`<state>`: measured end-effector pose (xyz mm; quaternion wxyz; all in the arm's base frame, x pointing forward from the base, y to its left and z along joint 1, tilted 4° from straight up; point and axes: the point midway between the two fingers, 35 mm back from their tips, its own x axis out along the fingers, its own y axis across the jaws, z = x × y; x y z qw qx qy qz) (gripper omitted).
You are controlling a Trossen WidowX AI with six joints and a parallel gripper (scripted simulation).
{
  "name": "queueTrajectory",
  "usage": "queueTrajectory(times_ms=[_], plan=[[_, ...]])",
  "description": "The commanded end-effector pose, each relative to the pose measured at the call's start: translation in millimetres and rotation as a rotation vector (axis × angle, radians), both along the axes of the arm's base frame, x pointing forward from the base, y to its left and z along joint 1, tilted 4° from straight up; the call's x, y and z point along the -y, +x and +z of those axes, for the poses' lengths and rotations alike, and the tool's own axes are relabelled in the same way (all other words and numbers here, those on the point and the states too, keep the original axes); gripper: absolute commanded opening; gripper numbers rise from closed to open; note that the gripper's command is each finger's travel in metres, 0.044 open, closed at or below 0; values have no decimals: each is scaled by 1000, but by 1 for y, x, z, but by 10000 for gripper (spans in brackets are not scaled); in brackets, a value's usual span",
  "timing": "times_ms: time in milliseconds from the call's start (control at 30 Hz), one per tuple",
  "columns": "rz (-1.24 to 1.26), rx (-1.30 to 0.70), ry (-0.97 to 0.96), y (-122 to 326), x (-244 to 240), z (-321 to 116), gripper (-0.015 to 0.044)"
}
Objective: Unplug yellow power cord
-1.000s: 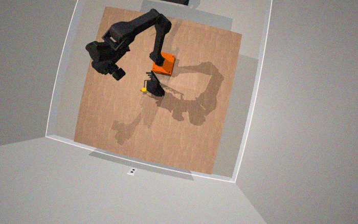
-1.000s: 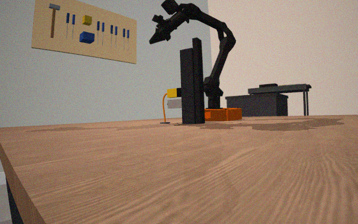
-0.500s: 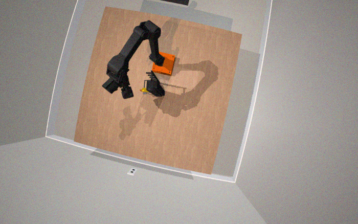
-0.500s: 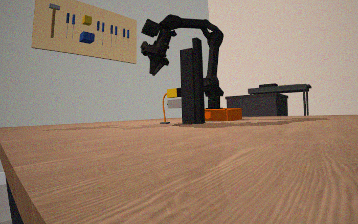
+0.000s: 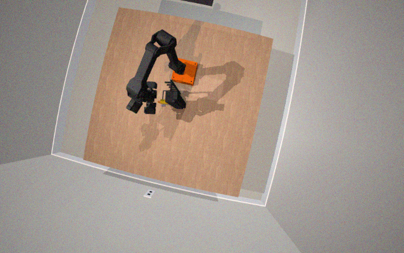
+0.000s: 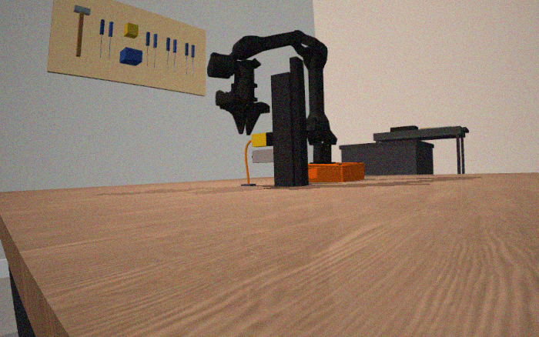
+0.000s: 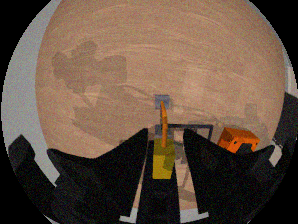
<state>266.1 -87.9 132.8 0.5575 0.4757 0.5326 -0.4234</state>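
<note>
The yellow plug (image 5: 161,101) (image 6: 259,139) (image 7: 161,172) sits against the side of the upright black power strip (image 5: 176,100) (image 6: 281,131). Its orange-yellow cord (image 6: 246,161) (image 7: 164,122) hangs from the plug's outer end down to a small dark base on the table. My gripper (image 6: 244,133) (image 7: 165,132) points down and is partly open, with nothing between its fingers. In the exterior view its fingertips are a little above and left of the plug. In the wrist view the plug shows in the gap between the fingers, beyond them. The fingertips are hidden in the top view.
A grey block (image 6: 262,155) sticks out of the strip below the yellow plug. The orange base box (image 5: 189,71) (image 6: 349,171) (image 7: 235,140) under the arm stands beside the strip. A thin dark frame (image 7: 192,125) is beside the cord in the wrist view.
</note>
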Motion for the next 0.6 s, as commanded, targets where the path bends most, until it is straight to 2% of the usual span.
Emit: queueTrajectory(times_ms=[0, 567], plan=[[-9, -10, 11, 0, -2, -3, 160], [-9, -10, 13, -5, -28, -2, 160]])
